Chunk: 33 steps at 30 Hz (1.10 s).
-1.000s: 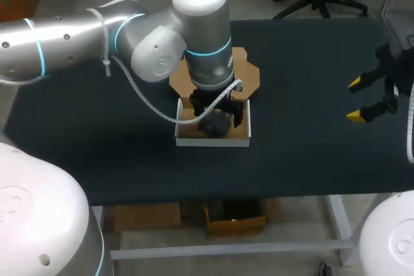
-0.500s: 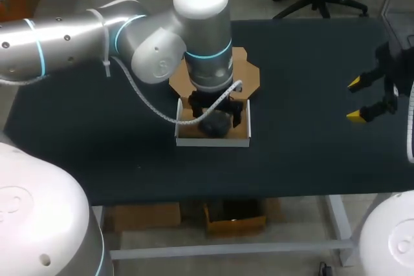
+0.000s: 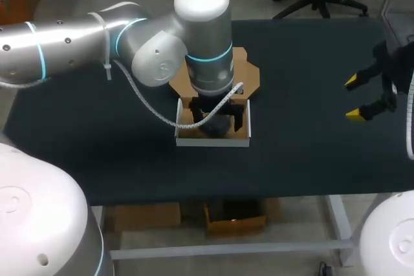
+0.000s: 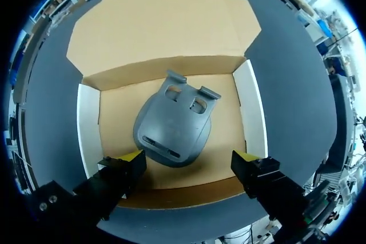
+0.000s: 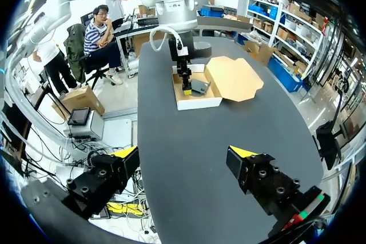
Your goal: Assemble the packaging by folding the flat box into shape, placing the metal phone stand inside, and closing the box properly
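The open box point(image 4: 88, 141) has white walls and a brown floor, and its brown lid flap point(image 4: 160, 21) lies flat on the table behind it. The grey metal phone stand point(image 4: 174, 127) lies flat inside on the floor. My left gripper point(image 4: 189, 161) hangs just above the box's near side, open wide, with the stand under it and untouched. In the head view the left arm covers most of the box point(image 3: 213, 139) and its lid point(image 3: 251, 72). My right gripper point(image 3: 354, 98) hovers open and empty far right of the box. The right wrist view shows the box point(image 5: 197, 102) far ahead.
The dark table point(image 3: 310, 159) is bare cloth around the box. Between the box and my right gripper point(image 5: 184, 152) nothing lies on it. The left arm's wrist point(image 5: 174, 4) stands upright over the box.
The left arm has shifted slightly over the box, now hiding more of the stand in the head view. The right arm has hardly moved. Both grippers stay open.
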Motion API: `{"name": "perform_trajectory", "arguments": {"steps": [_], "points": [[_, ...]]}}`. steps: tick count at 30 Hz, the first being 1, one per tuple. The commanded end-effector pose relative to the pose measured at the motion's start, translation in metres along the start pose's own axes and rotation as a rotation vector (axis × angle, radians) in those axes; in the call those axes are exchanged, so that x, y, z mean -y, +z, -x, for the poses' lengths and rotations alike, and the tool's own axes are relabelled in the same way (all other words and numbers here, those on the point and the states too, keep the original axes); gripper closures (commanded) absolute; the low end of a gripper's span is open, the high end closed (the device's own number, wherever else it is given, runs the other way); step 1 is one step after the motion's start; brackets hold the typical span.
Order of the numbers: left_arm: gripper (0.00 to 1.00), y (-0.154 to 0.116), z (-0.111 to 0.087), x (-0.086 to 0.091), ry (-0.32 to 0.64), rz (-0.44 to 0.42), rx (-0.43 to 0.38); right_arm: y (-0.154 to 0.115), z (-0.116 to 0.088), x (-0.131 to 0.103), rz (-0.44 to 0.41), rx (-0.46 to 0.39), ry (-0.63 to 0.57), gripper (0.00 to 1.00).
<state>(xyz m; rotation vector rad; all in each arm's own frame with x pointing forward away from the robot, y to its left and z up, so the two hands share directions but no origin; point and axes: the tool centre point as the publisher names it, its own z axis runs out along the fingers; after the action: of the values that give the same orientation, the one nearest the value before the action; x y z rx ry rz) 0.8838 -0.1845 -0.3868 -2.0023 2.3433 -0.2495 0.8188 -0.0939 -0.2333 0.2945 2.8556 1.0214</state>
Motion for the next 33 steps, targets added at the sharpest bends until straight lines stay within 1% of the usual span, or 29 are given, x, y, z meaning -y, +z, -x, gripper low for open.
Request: {"name": "perform_trajectory", "arguments": {"steps": [1,8,14,25,33], "points": [[0.0,0.002,-0.005,-0.003,-0.006,0.008,0.011,0.001,0.004,0.004,0.013,-0.011,-0.005,0.0],[0.0,0.003,-0.008,-0.008,-0.028,0.029,0.023,0.002,0.005,0.005,0.013,-0.011,0.002,0.0],[0.0,0.002,-0.011,-0.015,-0.063,0.046,0.052,0.002,0.005,0.005,0.013,-0.011,0.002,0.0],[0.0,0.001,-0.013,-0.029,-0.087,0.077,0.081,0.002,0.005,0.005,0.013,-0.011,0.002,0.0],[0.0,0.0,-0.015,-0.046,-0.102,0.1,0.087,0.002,0.005,0.005,0.013,-0.011,0.002,0.0]]}}
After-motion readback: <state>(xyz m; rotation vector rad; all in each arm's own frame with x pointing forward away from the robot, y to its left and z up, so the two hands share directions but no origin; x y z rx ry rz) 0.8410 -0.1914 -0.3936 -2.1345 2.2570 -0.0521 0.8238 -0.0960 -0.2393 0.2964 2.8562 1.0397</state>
